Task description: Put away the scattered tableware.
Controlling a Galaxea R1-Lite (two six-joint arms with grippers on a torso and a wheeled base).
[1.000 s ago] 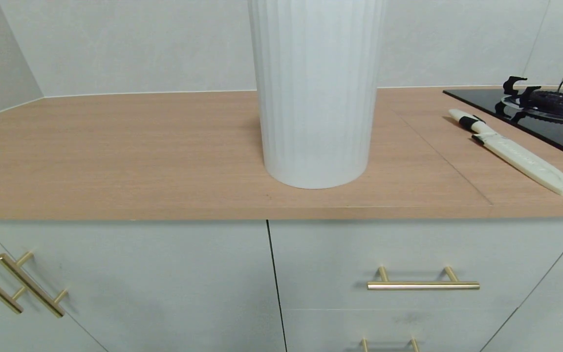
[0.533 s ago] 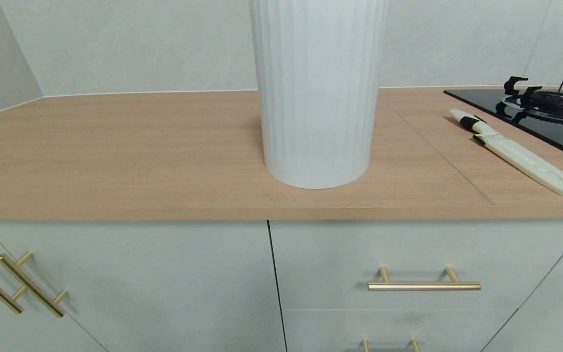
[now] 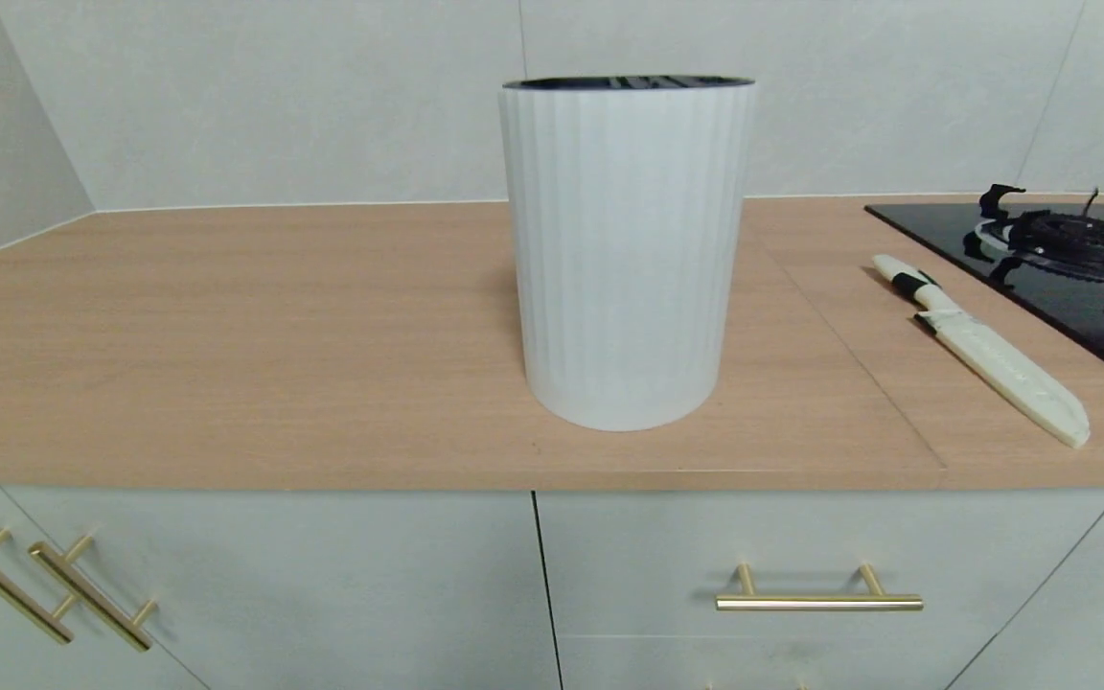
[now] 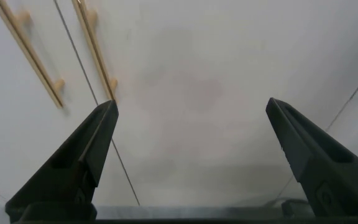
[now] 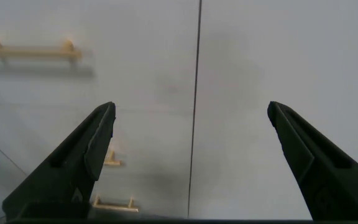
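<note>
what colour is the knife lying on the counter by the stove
Cream-white knife, with black bands on its handle; clearest in the head view.

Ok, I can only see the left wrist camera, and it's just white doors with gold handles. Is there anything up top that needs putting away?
Observer: Yes. A knife lies flat on the counter, over on the robot's right side.
Operator: Where could it go?
Observer: A tall white holder stands upright in the middle of the counter, apart from the knife, with a dark top.
Operator: Is the other arm busy?
Observer: No. The right gripper is open with nothing in it, and it faces the cabinet front below the counter.
</note>
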